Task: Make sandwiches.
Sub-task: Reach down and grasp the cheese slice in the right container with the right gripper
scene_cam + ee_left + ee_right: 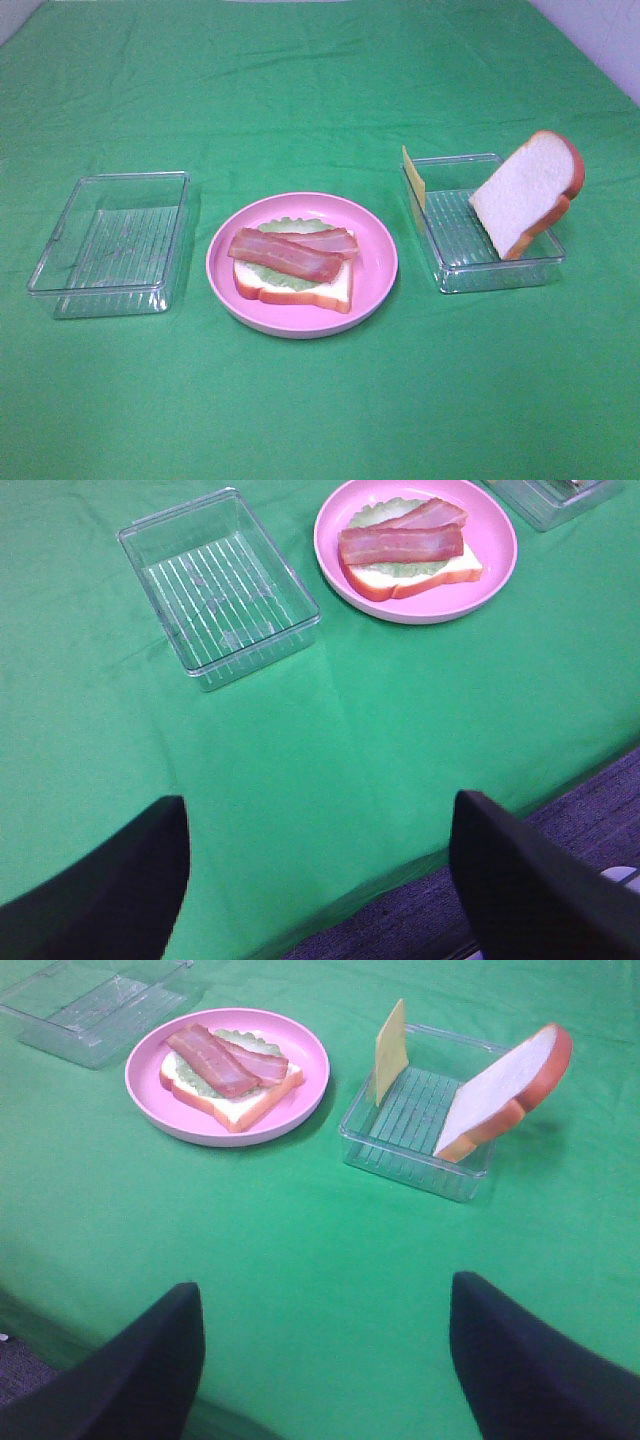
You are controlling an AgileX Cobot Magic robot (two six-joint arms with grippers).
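Table [320, 430]: green all over; a bit of pale wall is seen at the far corner.
Sandwich [310, 290]: half made, laid on the pink plate [384, 262] in the middle. Bread is at the bottom, lettuce [290, 226] is on it, & two bacon strips [285, 257] are laid on top.
Left to do (a guess): cheese is to be added, then the top bread.
Cheese [413, 178]: stood on its edge in the right tray [500, 277], at the far corner on the plate's side.
Top bread [525, 195]: leaned up on the other side of that tray, w/ its white face turned to the plate.
Left tray [100, 298]: set on the plate's other side; no food is seen in it.
Right gripper [325, 1360]: opened wide, nothing held.
Left gripper [320, 880]: opened wide too, nothing held.
Which way: the cheese is found ahead of the right gripper, past bare green table, well apart. The right arm is judged nearer; the plate would have to be crossed by the left one.
Long axis: the cheese is thin & tall, thin edge up, one flat face turned to the plate. A pinch across the flat faces is prob. needed.
Hard to see: no arm is shown in the high view. Only the dark finger ends are shown in the wrist views. The cheese's bottom is blurred by the tray wall, so it can't be told if the wall is touched. Most of the lettuce is hidden by bacon.
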